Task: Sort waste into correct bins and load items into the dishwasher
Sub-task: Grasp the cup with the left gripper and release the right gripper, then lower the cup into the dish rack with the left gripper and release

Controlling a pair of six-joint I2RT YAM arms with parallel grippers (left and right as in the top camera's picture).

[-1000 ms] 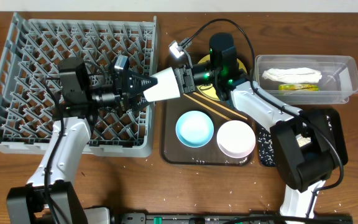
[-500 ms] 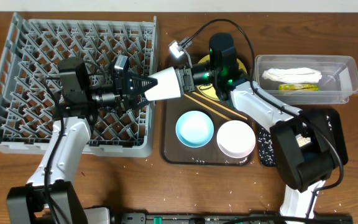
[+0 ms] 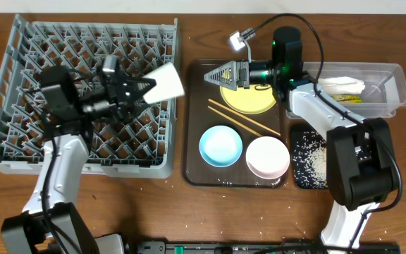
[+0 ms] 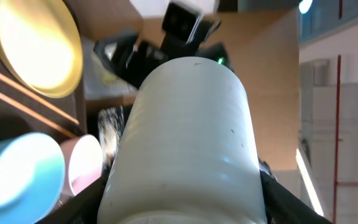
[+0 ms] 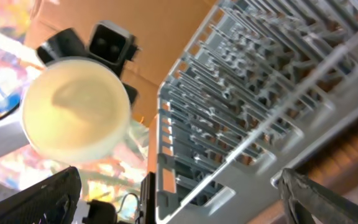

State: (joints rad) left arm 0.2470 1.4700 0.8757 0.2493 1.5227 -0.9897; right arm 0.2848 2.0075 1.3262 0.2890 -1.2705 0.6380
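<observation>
**Bench** [image 3: 189,212]: brown wood.

**Dishwasher rack** [image 3: 5,106]: grey and pegged, filling the left of the bench. I see no dish seated in it.

**Serving tray** [image 3: 187,152]: dark brown, just beside the rack's right wall.

**Clear tub** [image 3: 400,88]: far right. It holds the white tissue [image 3: 337,85] and the snack wrapper [image 3: 340,99].

**Black tray** [image 3: 294,176]: just in front of the tub, sprinkled with rice crumbs [image 3: 312,152].

**Yellow plate** [image 3: 249,99], **blue bowl** [image 3: 221,146], **white bowl** [image 3: 267,156]: all on the serving tray, not yet loaded.

**Right end effector** [image 3: 210,73]: fingers [image 5: 42,193] spread wide with nothing between them. It hovers over the far side of the serving tray by the plate, apart from the cup.

**Left end effector** [image 3: 143,86]: clamped on the cup's narrow end, one finger [image 4: 86,199] on each flank.

**White cup** [image 3: 166,81]: held on its side in the air above the rack's right-hand rows. Its wide end appears to face the right arm.

**Chopsticks** [image 3: 242,121]: lying slantwise on the serving tray between the plate and the bowls.

**Step in hand**, as I judge it, is loading the cup, with the waste apparently sorted already.

**Next move**: I would turn the left wrist so the cup's mouth faces down, then lower it between the pegs. I would open only once it sits steady, since a tilted release could let it roll off the rack's edge.
</observation>
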